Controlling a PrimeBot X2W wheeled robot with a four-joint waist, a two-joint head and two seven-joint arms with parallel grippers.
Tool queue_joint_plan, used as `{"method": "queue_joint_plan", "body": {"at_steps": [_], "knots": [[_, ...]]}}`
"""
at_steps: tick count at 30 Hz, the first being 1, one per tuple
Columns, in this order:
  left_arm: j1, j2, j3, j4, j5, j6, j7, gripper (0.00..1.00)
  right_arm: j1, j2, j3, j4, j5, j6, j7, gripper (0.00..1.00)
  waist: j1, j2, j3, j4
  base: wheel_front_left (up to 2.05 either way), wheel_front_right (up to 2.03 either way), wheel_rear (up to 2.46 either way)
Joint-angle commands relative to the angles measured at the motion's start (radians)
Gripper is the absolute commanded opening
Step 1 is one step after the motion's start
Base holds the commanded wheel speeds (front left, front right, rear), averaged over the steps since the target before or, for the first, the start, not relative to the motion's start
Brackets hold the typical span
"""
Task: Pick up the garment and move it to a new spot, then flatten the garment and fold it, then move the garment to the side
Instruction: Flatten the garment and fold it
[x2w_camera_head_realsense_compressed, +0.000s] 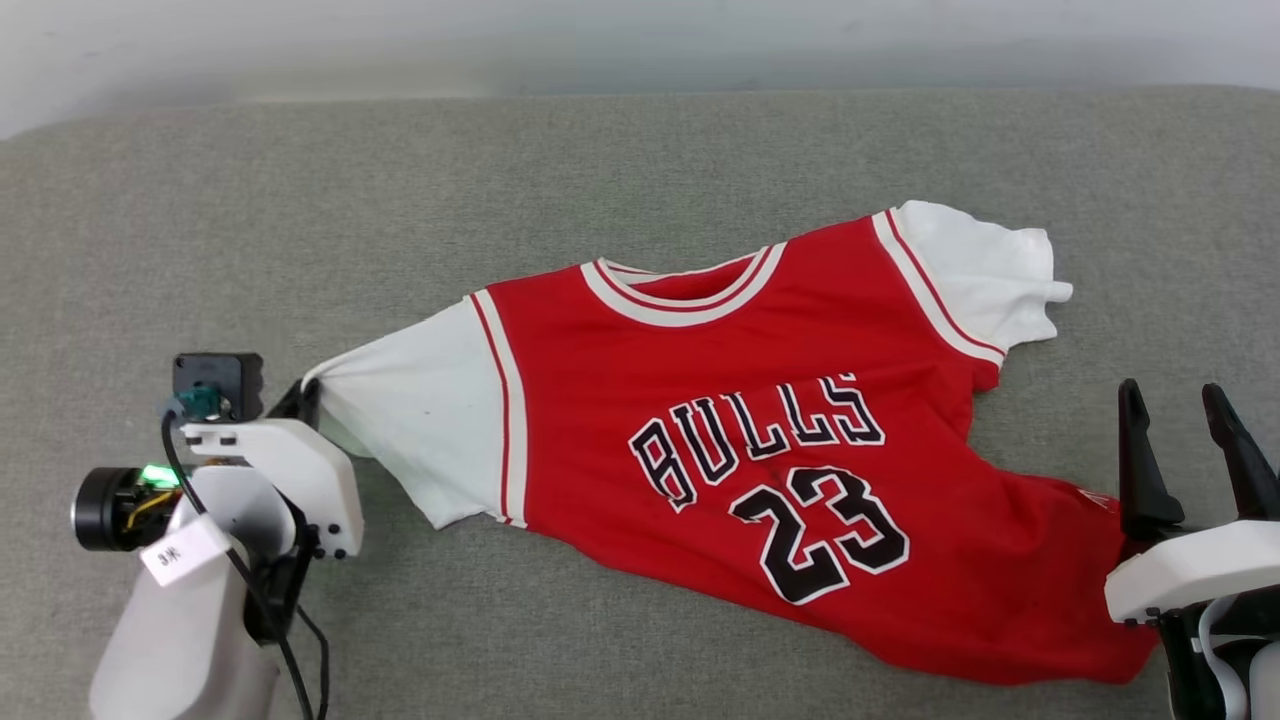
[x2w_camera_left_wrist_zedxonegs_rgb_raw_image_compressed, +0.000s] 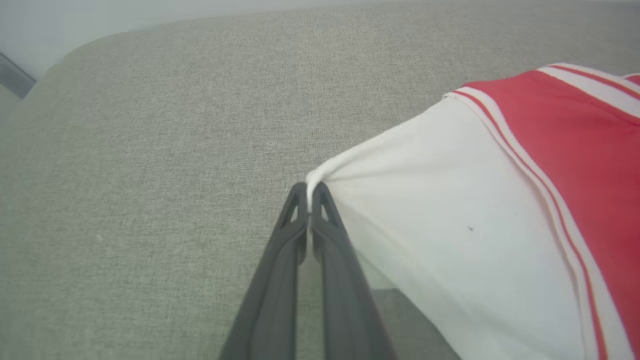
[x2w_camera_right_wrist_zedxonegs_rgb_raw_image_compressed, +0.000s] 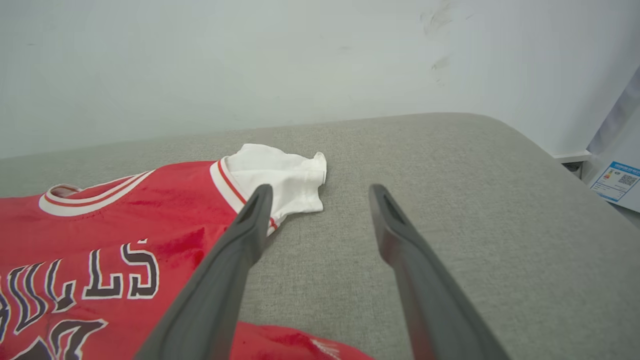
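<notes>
The shirt (x2w_camera_head_realsense_compressed: 760, 400) lies face up on the grey cushion (x2w_camera_head_realsense_compressed: 300, 200), collar far, its length slanting to the hem at near right. The left gripper (x2w_camera_head_realsense_compressed: 305, 395) is clamped on the left sleeve's (x2w_camera_head_realsense_compressed: 420, 420) tip. The right gripper (x2w_camera_head_realsense_compressed: 1172, 400) hovers spread apart beside the hem.

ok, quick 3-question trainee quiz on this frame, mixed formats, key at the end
1. True or false: the left tool is shut on the edge of the garment's white sleeve.
2. Pick one. The right tool is:
A) open, holding nothing
B) shut on the striped collar
C) shut on the other sleeve
3. Fill in: the number printed under the lettering on the garment's chest is ___.

Key: 1 true; 2 A; 3 23.
</notes>
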Motion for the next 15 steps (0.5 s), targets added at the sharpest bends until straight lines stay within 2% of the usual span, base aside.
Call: {"method": "queue_joint_plan", "body": {"at_steps": [1,2,3,10,15], "knots": [[0.012,-0.006,-0.005,0.0,-0.002,-0.008,-0.028,0.23,-0.011,0.007,0.002,0.003,-0.008,-0.001,0.008,1.0,-0.0001,0.0,0.0,0.008,0.0,0.0,0.0],[0.015,-0.009,-0.01,-0.003,0.003,-0.01,-0.051,0.66,-0.011,0.006,0.004,0.003,-0.008,-0.001,0.014,1.0,-0.0001,0.0,-0.002,0.012,0.0,0.0,0.0],[0.02,-0.013,-0.015,-0.005,0.008,-0.009,-0.075,1.0,-0.011,0.005,0.006,0.003,-0.006,-0.001,0.019,1.0,-0.0001,0.0,-0.004,0.017,0.0,0.0,0.0],[0.068,-0.052,-0.062,-0.075,0.046,-0.03,-0.324,1.0,-0.018,-0.047,0.035,-0.013,-0.003,-0.001,0.092,1.0,-0.0001,0.0,-0.022,0.064,0.0,0.0,0.0],[0.115,-0.08,-0.08,-0.152,0.067,-0.022,-0.446,1.0,-0.069,-0.155,0.091,-0.034,0.021,-0.001,0.27,1.0,-0.0001,0.0,-0.02,0.108,0.0,0.0,0.0]]}}
